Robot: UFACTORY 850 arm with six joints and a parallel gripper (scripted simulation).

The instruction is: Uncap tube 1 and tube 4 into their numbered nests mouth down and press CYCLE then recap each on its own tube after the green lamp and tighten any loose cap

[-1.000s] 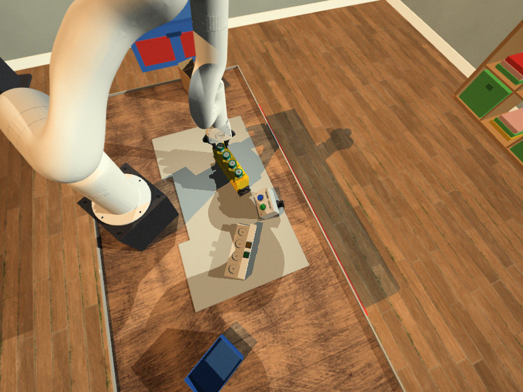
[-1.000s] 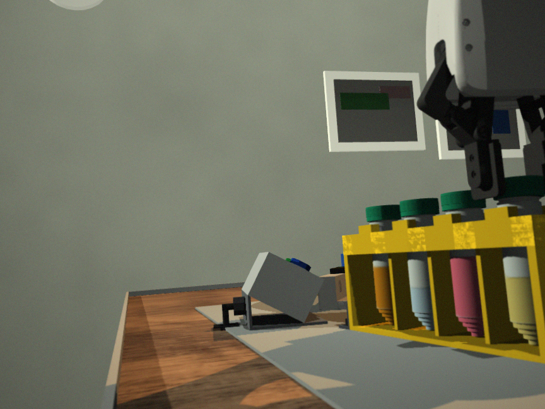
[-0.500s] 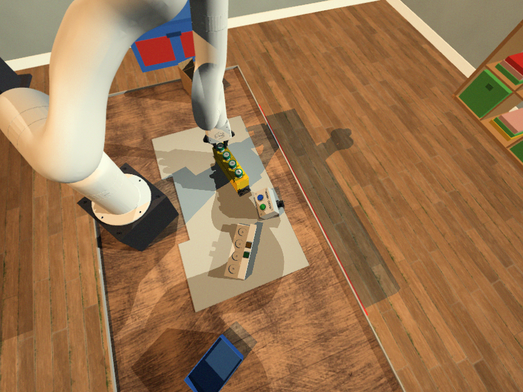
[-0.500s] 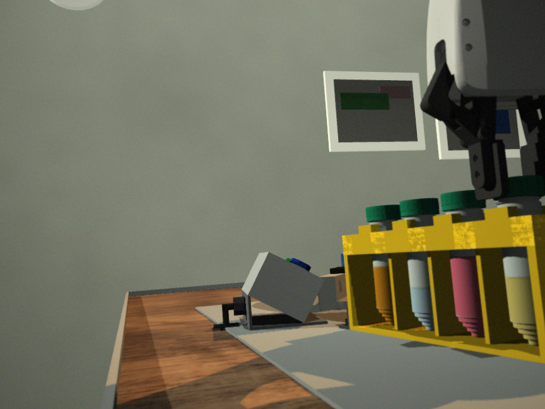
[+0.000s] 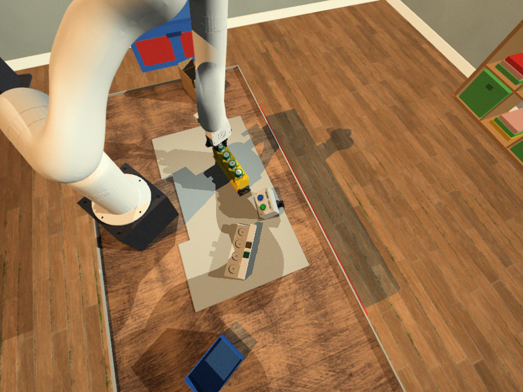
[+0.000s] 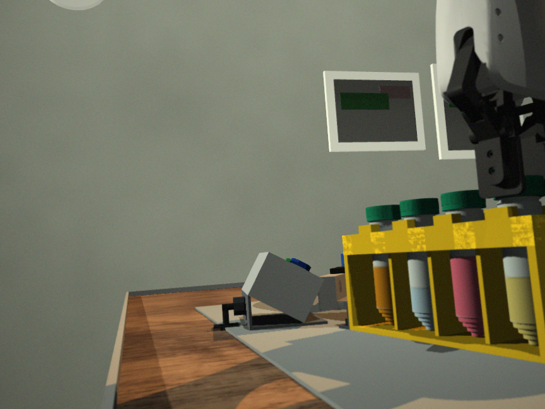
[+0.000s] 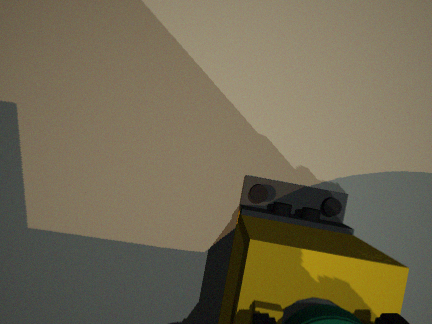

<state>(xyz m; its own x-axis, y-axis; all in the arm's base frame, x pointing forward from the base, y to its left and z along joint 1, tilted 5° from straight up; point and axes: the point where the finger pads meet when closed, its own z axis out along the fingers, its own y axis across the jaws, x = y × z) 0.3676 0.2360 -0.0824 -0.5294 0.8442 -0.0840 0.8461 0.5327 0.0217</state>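
My gripper is shut on the green cap of tube 1 in the yellow decapping station. The near finger partly hides this cap. The caps of tube 2, tube 3 and tube 4 sit on their tubes; I cannot tell how tight. The cap tray shows several empty nests. Its amber lamp and green lamp look dark.
The key housing with the blue CYCLE key and green READY key stands between station and tray. A blue bin is at the near end, a cardboard box at the far end.
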